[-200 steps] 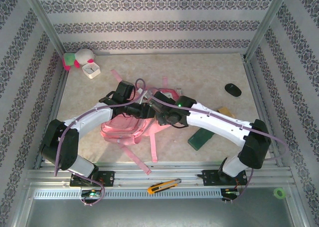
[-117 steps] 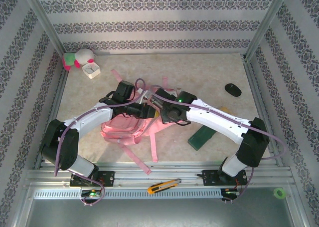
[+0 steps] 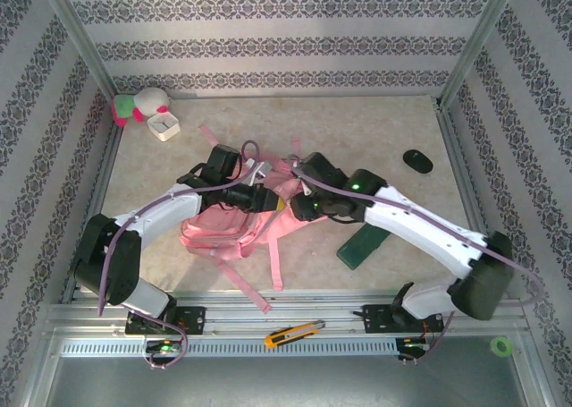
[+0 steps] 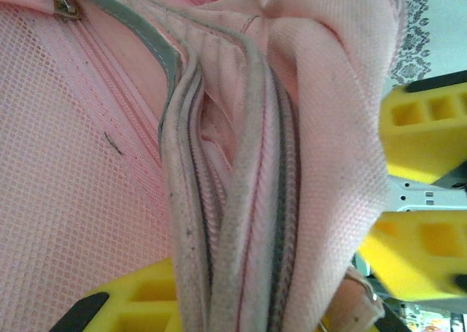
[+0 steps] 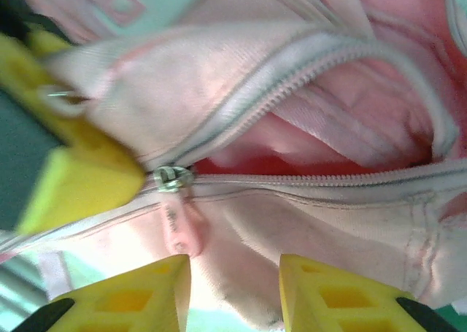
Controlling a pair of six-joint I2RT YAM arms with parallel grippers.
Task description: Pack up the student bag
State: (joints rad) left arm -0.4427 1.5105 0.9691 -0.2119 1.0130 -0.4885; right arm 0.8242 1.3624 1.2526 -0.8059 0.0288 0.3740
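Note:
The pink student bag (image 3: pixel 219 233) lies in the middle of the table, straps spread out. My left gripper (image 3: pixel 265 198) is shut on the bag's bunched zip edge (image 4: pixel 241 201); one yellow finger (image 4: pixel 131 303) shows and the other is hidden behind the fabric. My right gripper (image 3: pixel 301 208) faces it from the right and stands open. Its fingers (image 5: pixel 124 299) stand just short of the lower lip of the open zip mouth (image 5: pixel 292 222). The zip slider (image 5: pixel 173 177) and its pink pull tab (image 5: pixel 182 226) hang just above the left finger. Red shows inside the opening (image 5: pixel 241 164).
A plush toy (image 3: pixel 134 107) and a white box (image 3: pixel 164 123) sit at the back left. A black mouse (image 3: pixel 417 161) lies at the right, with a dark green case (image 3: pixel 365 246) under my right arm. A box cutter (image 3: pixel 293 334) rests on the front rail.
My right arm has swung its elbow out to the right and its gripper has shifted slightly right along the bag. The left arm and the bag have stayed put.

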